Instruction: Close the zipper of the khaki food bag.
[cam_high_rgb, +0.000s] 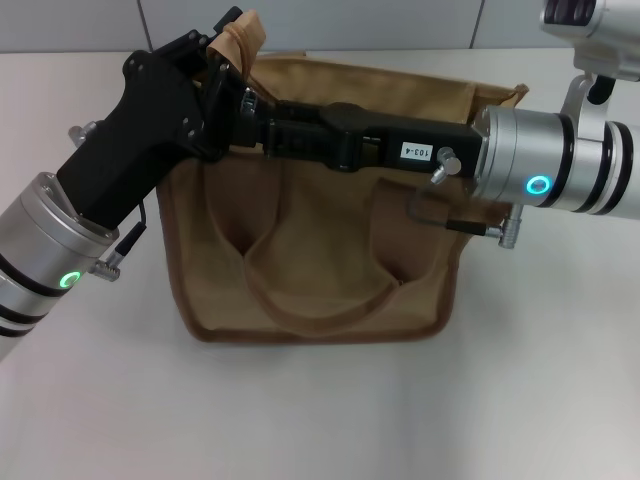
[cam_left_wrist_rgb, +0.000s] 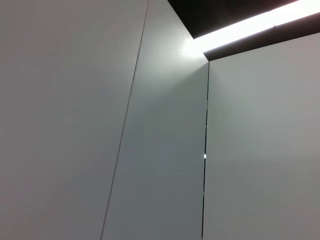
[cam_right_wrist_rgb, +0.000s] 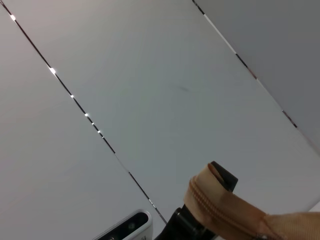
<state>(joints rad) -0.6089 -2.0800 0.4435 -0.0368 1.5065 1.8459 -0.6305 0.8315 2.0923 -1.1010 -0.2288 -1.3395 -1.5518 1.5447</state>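
Bag: the khaki food bag (cam_high_rgb: 320, 250) stands on the white bench (cam_high_rgb: 320, 410), roughly in the middle, its front face and one looped handle (cam_high_rgb: 320, 290) turned toward the robot.
Left tool: the left tool (cam_high_rgb: 222, 62) reaches up to the bag's top left corner and is closed on a raised tab of tan fabric (cam_high_rgb: 240, 35) at the end of the zip line, lifting it above the bag's top edge.
Right tool: the right tool (cam_high_rgb: 255, 110) stretches across the top of the bag from the right, its black body lying along the opening, its tip close beside the left tool. I cannot tell how far it is open or whether it holds anything.
Zipper: the zipper (cam_right_wrist_rgb: 220, 207) shows in the right wrist view as a stitched tan strip folded up over a black finger; the slider is not visible to me.
Left wrist view: pale wall panels (cam_left_wrist_rgb: 100, 125) and a bright strip light against a dark gap at the top.
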